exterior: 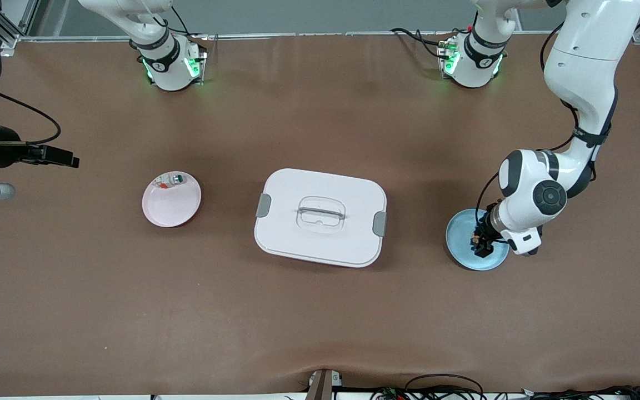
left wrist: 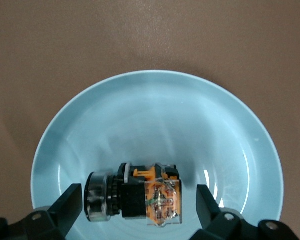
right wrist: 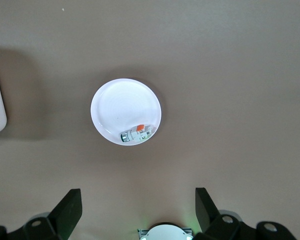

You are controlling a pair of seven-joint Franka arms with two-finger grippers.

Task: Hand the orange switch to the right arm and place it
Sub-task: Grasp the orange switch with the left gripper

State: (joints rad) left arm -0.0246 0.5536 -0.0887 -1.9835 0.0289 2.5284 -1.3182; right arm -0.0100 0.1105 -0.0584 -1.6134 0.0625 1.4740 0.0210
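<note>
The orange switch (left wrist: 145, 196), a small black block with orange markings and a silver round end, lies on its side in the light blue plate (left wrist: 155, 115). My left gripper (left wrist: 138, 200) is open and low over the plate, one finger on each end of the switch, with a small gap at each end. In the front view the left gripper (exterior: 481, 244) is over the blue plate (exterior: 461, 229) at the left arm's end of the table. My right gripper (exterior: 59, 157) is open and empty, held high over the right arm's end; it also shows in the right wrist view (right wrist: 138, 210).
A pink plate (exterior: 178, 208) toward the right arm's end holds a tiny white piece with a green top (exterior: 178, 179) and a small red-and-white bit (exterior: 165, 185). A white lidded box (exterior: 320, 216) with grey latches stands mid-table between the two plates.
</note>
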